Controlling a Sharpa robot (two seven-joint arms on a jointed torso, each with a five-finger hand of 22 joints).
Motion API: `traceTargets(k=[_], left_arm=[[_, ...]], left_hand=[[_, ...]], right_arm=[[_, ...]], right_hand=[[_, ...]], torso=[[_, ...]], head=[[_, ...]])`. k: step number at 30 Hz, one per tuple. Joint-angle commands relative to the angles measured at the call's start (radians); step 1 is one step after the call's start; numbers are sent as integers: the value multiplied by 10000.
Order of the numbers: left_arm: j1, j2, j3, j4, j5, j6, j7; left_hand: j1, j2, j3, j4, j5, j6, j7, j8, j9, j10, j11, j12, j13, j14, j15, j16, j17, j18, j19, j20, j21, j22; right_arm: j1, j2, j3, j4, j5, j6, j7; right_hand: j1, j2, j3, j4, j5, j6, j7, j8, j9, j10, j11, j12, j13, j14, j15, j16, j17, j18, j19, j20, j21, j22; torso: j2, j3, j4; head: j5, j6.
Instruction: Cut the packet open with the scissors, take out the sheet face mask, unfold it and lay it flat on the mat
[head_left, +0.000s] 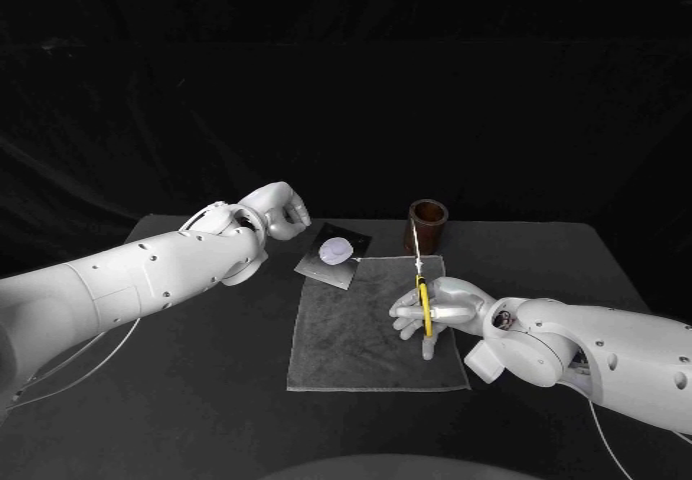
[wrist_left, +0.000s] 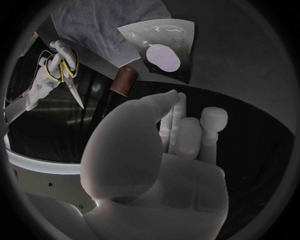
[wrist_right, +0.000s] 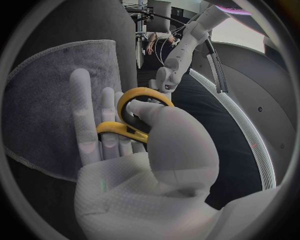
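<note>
At the upper left corner of the mat (head_left: 378, 330), in the middle of the head view, lies the packet (head_left: 332, 256), dark with a pale round patch, flat and unopened, its edge seemingly overlapping the cloth. Just left of it and above, the left hand (head_left: 277, 210) hovers with its fingers (wrist_left: 187, 135) curled close together around nothing, clear of the packet. Lower right of centre, the right hand (head_left: 454, 302) is over the mat's right side, its fingers (wrist_right: 84, 115) threaded through and clamped on the yellow handles of the scissors (head_left: 424, 300). The blades look closed and point toward the top of the frame, at a brown cup (head_left: 427, 220) standing on the tabletop (head_left: 188, 400) just past the mat.

The cutting tool seems ready, so the step in hand is probably getting the packet lifted and presented to the blades. To do that well, the left hand should uncurl, come down on the packet's near edge and pinch it at a corner, away from the pale patch, so one sealed edge sticks out free. The right hand then needs to turn the blades toward the left, open them, and bite only a narrow strip along that edge. A deep cut risks slicing the folded mask inside. A slack pinch would let the foil twist between the blades instead of shearing.
</note>
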Motion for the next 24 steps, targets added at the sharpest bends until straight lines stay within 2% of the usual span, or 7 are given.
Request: traceTargets(k=[1, 9, 13, 15, 17, 21, 24], left_arm=[[137, -221, 39, 437, 189, 417, -164], [283, -547, 78, 957, 362, 984, -659], [298, -336, 66, 696, 984, 1070, -1136], [292, -219, 45, 541, 1172, 1063, -1275], [270, -7, 3, 229, 1458, 1032, -1449], [163, 440, -66, -520, 2027, 1266, -1924], [57, 801, -96, -1155, 2552, 1614, -2224]], left_hand=[[-124, -3, 2, -67, 18, -49, -27, -4, 16, 687, -349, -41, 31, -3, -52, 34, 16, -65, 52, -40, 60, 25], [-231, 8, 46, -120, 19, -82, -14, -10, 54, 677, -342, -63, 44, -50, -46, -16, -116, -42, -33, -40, 13, -93], [-1073, -320, -415, 124, 3, -717, 186, -329, 66, 70, -129, -363, 42, -740, 147, -716, -1813, 172, -1054, 72, -707, -1533], [-1819, -691, -897, 548, 47, -1305, 434, -657, -33, -430, 134, -640, -45, -1514, 363, -1485, -3577, 375, -2117, 207, -1518, -3053], [-2151, -700, -1497, 978, 21, -1729, 523, -891, -53, -842, 264, -770, -68, -2594, 570, -2574, -5029, 405, -2477, 481, -2287, -3478], [-1979, -426, -2731, 1637, -15, -2135, 513, -1099, -41, -1163, 343, -673, -23, -3519, 696, -3921, -5513, 460, -2826, 731, -3769, -4360], [-1570, 22, -5143, 2466, 4, -2308, 683, -1191, -18, -1501, 467, -568, -32, -3038, 754, -4292, -5569, 480, -2116, 768, -4455, -4885]], right_arm=[[3, 3, 12, 6, -95, -63, 65], [4, -2, 12, 1, -129, -107, 21], [4, 6, 13, 4, -135, -104, 10], [4, 13, 13, 2, -136, -100, 8], [4, 22, 13, 2, -137, -96, 6], [4, 35, 13, 2, -139, -88, 3], [4, 38, 13, 0, -141, -82, -1]], right_hand=[[114, 518, 46, -10, -16, 10, 69, -33, 10, 390, 17, 5, 10, -41, -30, 63, 17, 629, -81, 9, -46, -12], [114, 518, 46, -10, -16, 10, 69, -33, 10, 390, 17, 5, 10, -41, -30, 63, 17, 629, -81, 9, -46, -12], [114, 518, 46, -10, -16, 10, 69, -33, 10, 390, 17, 5, 10, -41, -30, 63, 17, 629, -81, 9, -46, -12], [114, 518, 46, -10, -16, 10, 69, -33, 10, 390, 17, 5, 10, -41, -30, 63, 17, 629, -81, 9, -46, -12], [114, 518, 46, -10, -16, 10, 69, -33, 10, 390, 17, 5, 10, -41, -30, 63, 17, 629, -81, 9, -46, -12], [113, 517, 47, -13, -16, 11, 69, -33, 11, 390, 17, 4, 10, -41, -30, 62, 19, 629, -80, 9, -50, -15], [108, 515, 51, -30, -16, 12, 69, -35, 15, 389, 17, 2, 12, -43, -30, 59, 34, 631, -70, 11, -72, -29]], torso=[[7, -5, 3], [24, -10, -6], [14, 4, -13], [17, 0, -22], [22, -9, -25], [26, -2, -46], [33, -5, -42]], head=[[-2, 60], [35, 167], [65, 185], [73, 192], [101, 204], [120, 183], [115, 163]])
